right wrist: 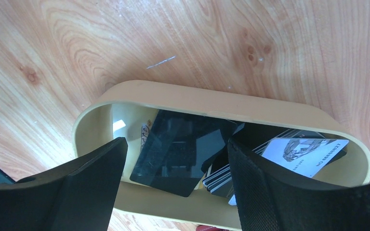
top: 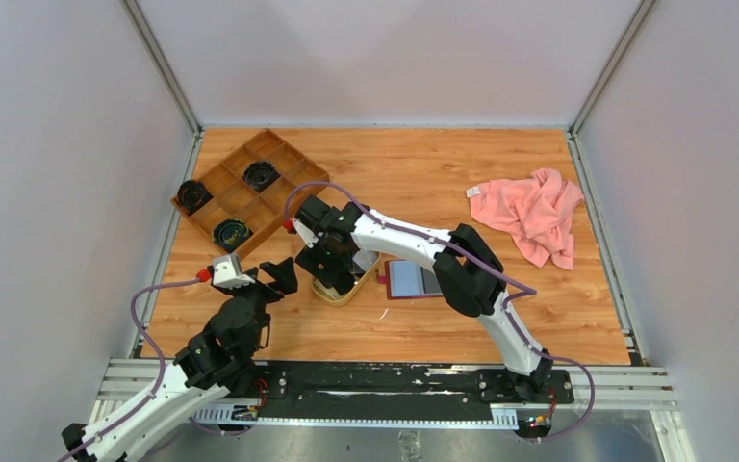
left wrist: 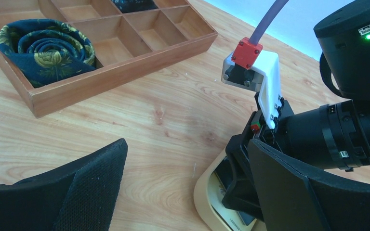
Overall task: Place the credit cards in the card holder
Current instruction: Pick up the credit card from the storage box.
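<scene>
The task looks barely begun: the credit cards [right wrist: 173, 166] lie stacked in the oval tray [right wrist: 212, 101] directly beneath the right gripper [right wrist: 176, 148], whose jaws are spread and empty. The card holder [top: 414, 279] lies open just beside it. The left gripper [left wrist: 188, 178] is also released. The fingers hide some cards, so their count is unclear.

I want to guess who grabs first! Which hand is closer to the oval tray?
Right. The right gripper hangs open just over the oval tray and its cards; the left gripper sits open off to the tray's left, not touching.
</scene>
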